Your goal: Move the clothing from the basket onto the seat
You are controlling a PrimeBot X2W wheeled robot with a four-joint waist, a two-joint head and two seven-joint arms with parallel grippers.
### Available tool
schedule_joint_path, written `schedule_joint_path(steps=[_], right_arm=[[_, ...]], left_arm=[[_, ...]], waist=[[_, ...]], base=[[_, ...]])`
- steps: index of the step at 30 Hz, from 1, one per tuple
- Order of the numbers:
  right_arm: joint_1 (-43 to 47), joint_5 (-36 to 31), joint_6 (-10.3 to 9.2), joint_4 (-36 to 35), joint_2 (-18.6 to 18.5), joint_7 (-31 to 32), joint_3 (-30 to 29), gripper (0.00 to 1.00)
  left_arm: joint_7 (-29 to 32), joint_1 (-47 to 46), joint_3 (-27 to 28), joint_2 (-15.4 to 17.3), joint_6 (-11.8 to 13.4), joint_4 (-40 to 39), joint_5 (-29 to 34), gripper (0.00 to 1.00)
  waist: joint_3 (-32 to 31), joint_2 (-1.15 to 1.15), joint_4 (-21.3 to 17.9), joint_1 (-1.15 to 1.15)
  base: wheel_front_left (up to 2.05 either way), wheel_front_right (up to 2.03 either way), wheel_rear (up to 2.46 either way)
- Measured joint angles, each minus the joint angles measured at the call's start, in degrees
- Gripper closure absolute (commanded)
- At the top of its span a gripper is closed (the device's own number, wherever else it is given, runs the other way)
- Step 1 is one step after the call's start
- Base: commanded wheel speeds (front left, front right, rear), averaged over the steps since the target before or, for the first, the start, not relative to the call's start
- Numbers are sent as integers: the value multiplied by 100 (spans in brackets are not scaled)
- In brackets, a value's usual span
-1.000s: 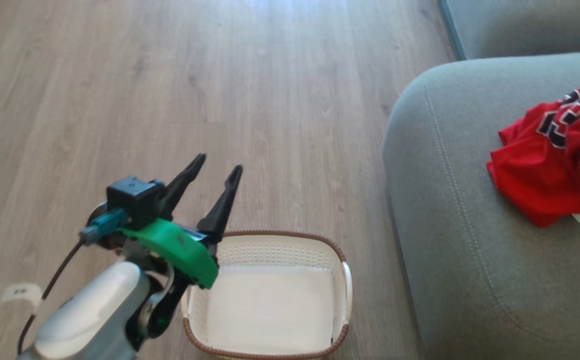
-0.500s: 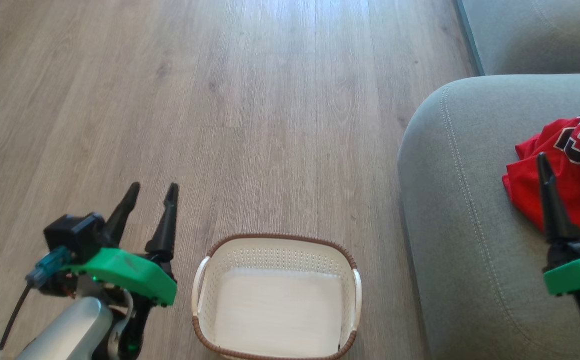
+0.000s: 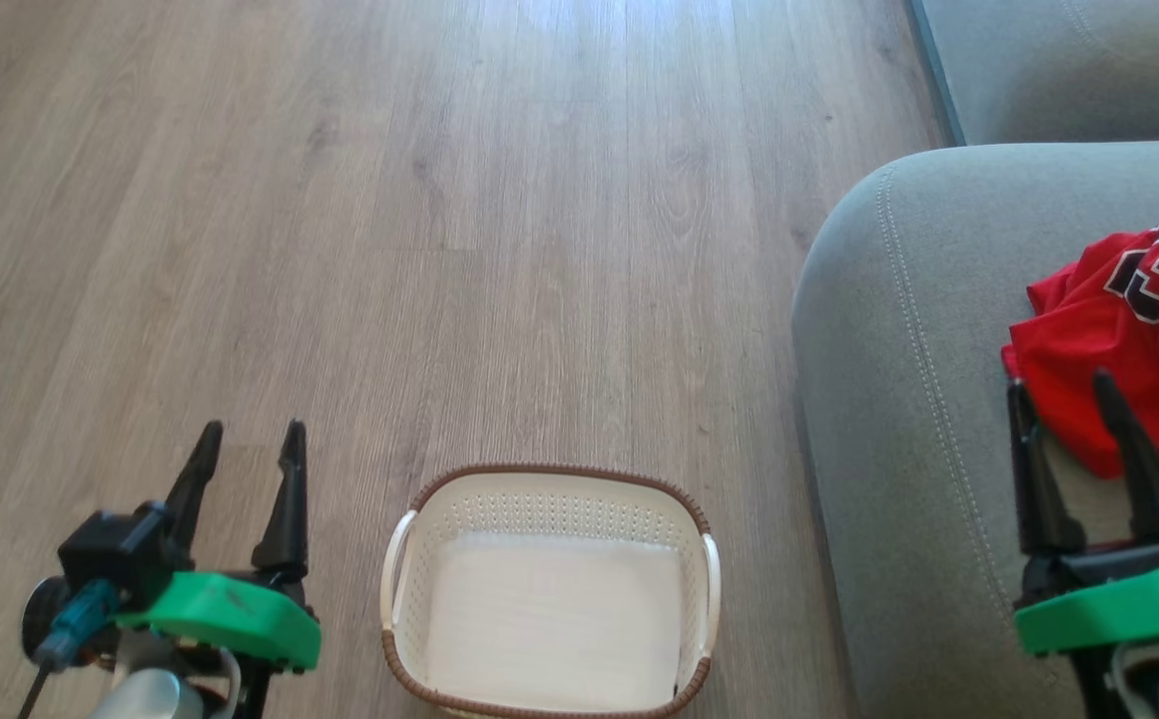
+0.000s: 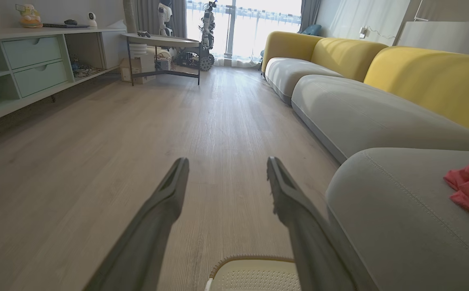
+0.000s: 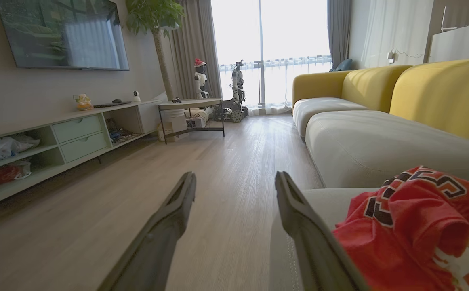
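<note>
clothing: looks soft, light, limp, heaped on seat | hold: pinch a raised fold | basket: empty | left tool, right tool: fingers apart, nothing held

The red clothing lies bunched up on the big grey seat. The white basket beside the seat has nothing inside.

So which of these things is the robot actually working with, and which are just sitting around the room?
Part of the job:
red clothing
white basket
grey seat

Just lying about:
television
shelf unit
side table
potted plant
</note>
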Motion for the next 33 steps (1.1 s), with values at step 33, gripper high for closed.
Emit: schedule_joint_path(steps=[33], right_arm=[[40,-107,0,524,147,-278,303,0]], left_arm=[[0,471,1438,-1174,-1217,665,1415,0]], waist=[[45,0,-151,0]], base=[[0,0,0]])
